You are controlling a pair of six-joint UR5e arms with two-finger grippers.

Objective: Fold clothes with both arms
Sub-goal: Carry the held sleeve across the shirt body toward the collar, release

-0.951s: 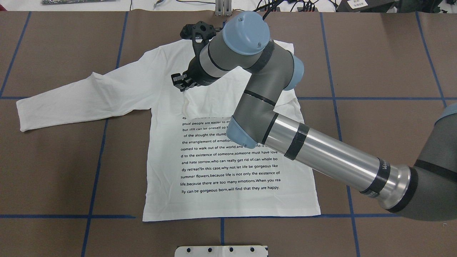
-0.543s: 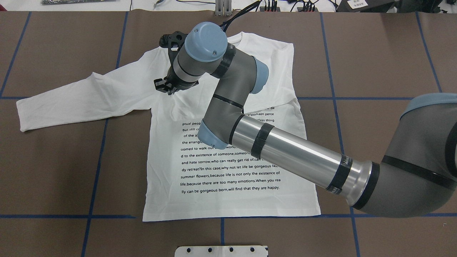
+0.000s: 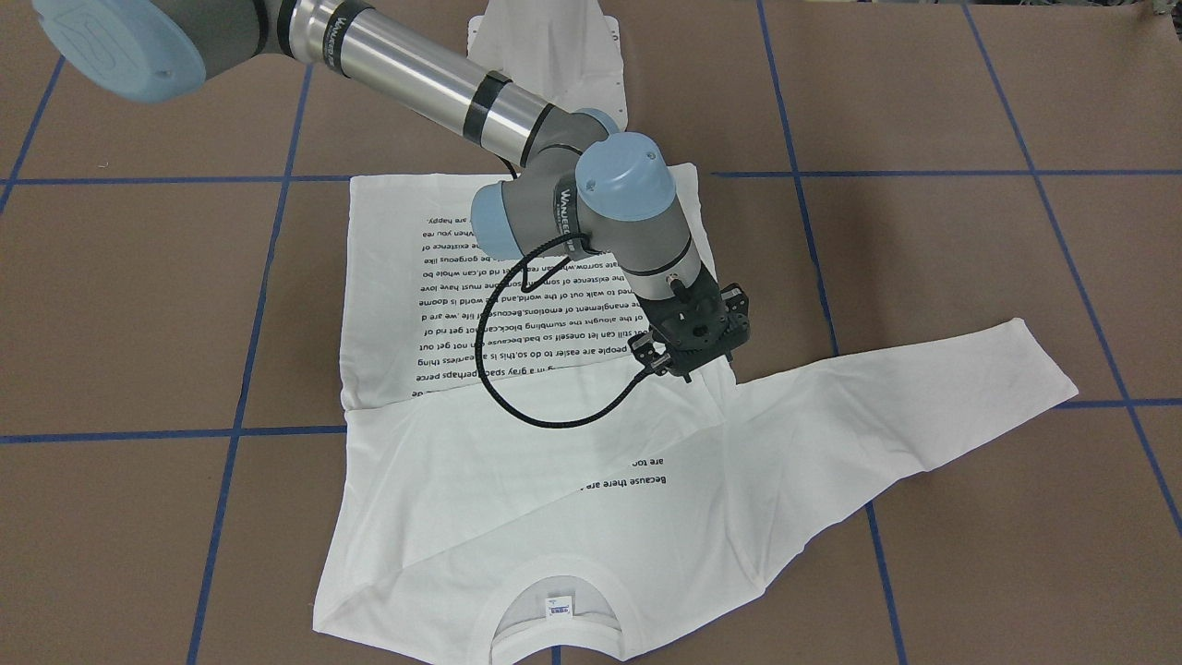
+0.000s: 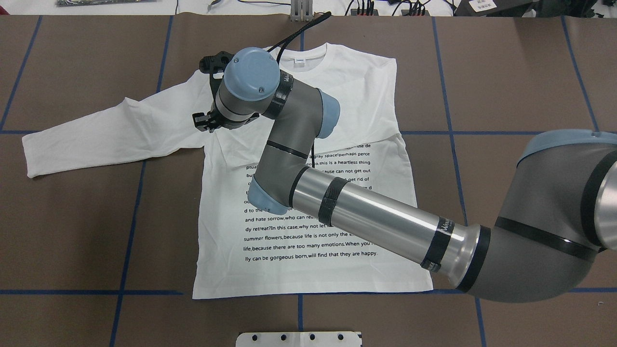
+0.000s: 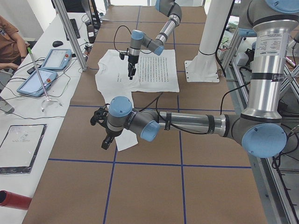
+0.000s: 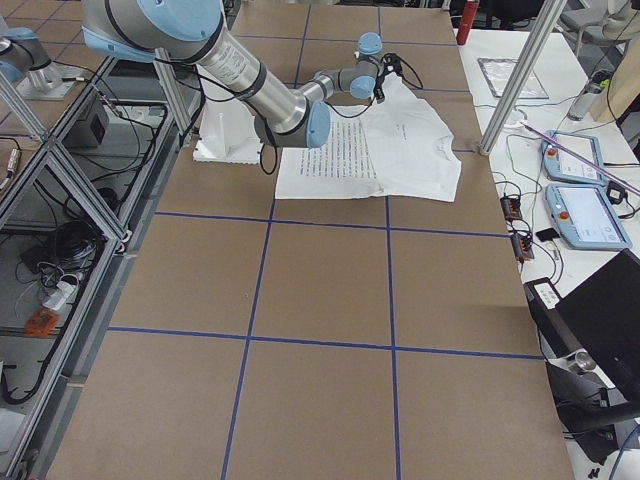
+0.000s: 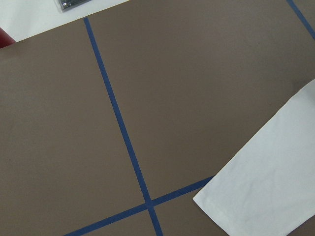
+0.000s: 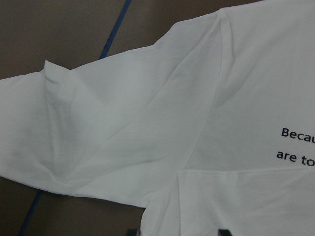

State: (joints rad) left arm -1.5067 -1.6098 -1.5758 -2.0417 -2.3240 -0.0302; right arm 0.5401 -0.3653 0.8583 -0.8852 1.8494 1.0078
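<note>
The white long-sleeved shirt [image 4: 308, 270] lies flat with its printed text up and its collar [image 4: 301, 58] at the far side. One sleeve is folded across the chest [image 3: 517, 462]; the other stretches out to the side [image 3: 923, 388]. My right gripper [image 4: 205, 123] hangs over the armpit of the outstretched sleeve [image 3: 693, 365]. In the right wrist view its fingertips [image 8: 224, 232] stand apart with only shirt fabric [image 8: 147, 123] below, so it is open. My left gripper [image 5: 106, 139] hovers beside the outstretched sleeve's cuff [image 7: 266, 187]; whether it is open or shut I cannot tell.
Blue tape lines [image 4: 130, 221] cross the brown table cover. The white base plate [image 4: 299, 339] sits at the robot's edge of the table. A side bench holds tablets [image 5: 39, 79] and a red cylinder [image 5: 14, 199]; a person sits at its far end.
My right arm has swept to the overhead view's left, from over the chest to the armpit of the outstretched sleeve. More of the printed text now shows, and the folded sleeve lies flat.
</note>
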